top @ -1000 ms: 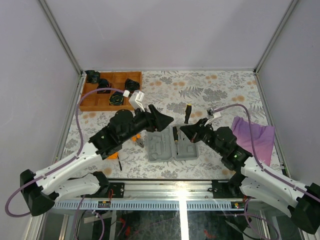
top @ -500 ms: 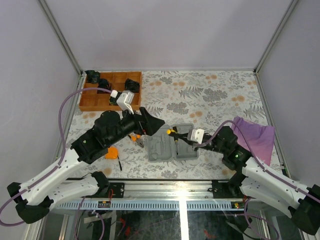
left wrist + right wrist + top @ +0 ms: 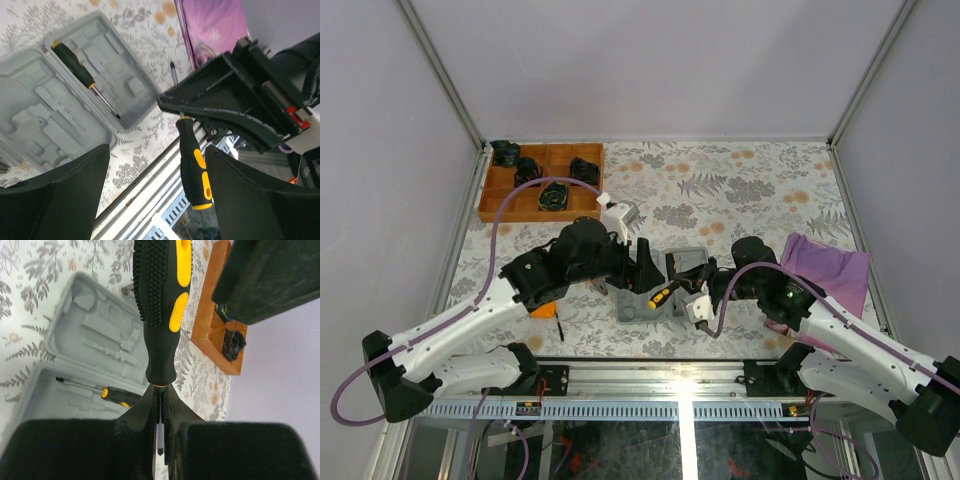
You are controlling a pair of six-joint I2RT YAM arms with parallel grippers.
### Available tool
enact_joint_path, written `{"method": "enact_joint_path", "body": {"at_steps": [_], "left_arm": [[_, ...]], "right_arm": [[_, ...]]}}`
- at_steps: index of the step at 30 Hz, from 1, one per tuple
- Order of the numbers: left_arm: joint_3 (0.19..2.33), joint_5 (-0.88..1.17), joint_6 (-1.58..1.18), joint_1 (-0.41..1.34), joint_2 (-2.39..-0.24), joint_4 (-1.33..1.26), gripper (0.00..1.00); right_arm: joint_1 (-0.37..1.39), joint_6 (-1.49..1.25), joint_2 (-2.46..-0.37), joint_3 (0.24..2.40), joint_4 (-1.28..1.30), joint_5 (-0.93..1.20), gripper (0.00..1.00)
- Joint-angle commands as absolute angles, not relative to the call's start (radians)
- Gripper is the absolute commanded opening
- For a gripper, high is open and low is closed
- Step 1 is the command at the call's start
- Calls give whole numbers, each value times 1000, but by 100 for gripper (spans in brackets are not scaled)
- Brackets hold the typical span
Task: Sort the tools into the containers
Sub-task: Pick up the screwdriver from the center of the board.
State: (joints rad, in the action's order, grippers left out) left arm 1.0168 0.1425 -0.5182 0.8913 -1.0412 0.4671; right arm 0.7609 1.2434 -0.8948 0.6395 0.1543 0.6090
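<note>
- Right wrist view, nearest: the right gripper [image 3: 159, 437] is pinched tight on the thin metal shaft of a screwdriver [image 3: 160, 310]. Its chunky handle is black dotted rubber with smooth yellow inlays. It hangs over the case's near edge, not yet set down.
- Near the table's [image 3: 740, 180] left near corner, a small orange object [image 3: 542, 310], likely the tape measure, and a thin black key [image 3: 560, 328] lie outside the case.
- At the middle of the table, a grey hard-plastic case [image 3: 125, 65] lies opened flat. It has rounded corners and two halves of moulded recesses.
- A slim second screwdriver [image 3: 82, 72], black-handled with a yellow collar, lies in a long recess of the half nearer the cloth. The other visible recesses are bare.
- The left gripper [image 3: 157, 150] hovers above the case with its jaws spread wide, holding nothing.
- Progress, as a judgement: one tool stowed, one in hand, and at least two waiting, so it is partway done.
- At the right edge lies a soft, crumpled purple cloth [image 3: 825, 270].
- At the far left corner sits an orange-brown wooden tray [image 3: 500, 205], divided into compartments that hold dark rounded items.
- The table covering is pale, printed with grey ferns and orange blooms.
</note>
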Motion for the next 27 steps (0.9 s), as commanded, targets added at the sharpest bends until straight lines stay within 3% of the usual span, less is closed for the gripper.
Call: {"method": "enact_joint_path", "body": {"at_steps": [1, 8, 16, 20, 27], "left_arm": [[1007, 197, -492, 929, -1075, 479, 74], [1000, 199, -502, 973, -1149, 452, 68], [989, 196, -513, 979, -1204, 443, 54], [985, 186, -518, 979, -1208, 431, 43], [979, 182, -522, 979, -1211, 422, 14]], "right_arm": [[764, 1408, -902, 709, 214, 539, 0], [785, 1451, -923, 726, 219, 462, 0], [814, 1465, -926, 740, 211, 420, 0], [820, 1470, -926, 741, 216, 417, 2], [822, 1460, -907, 740, 203, 416, 11]]}}
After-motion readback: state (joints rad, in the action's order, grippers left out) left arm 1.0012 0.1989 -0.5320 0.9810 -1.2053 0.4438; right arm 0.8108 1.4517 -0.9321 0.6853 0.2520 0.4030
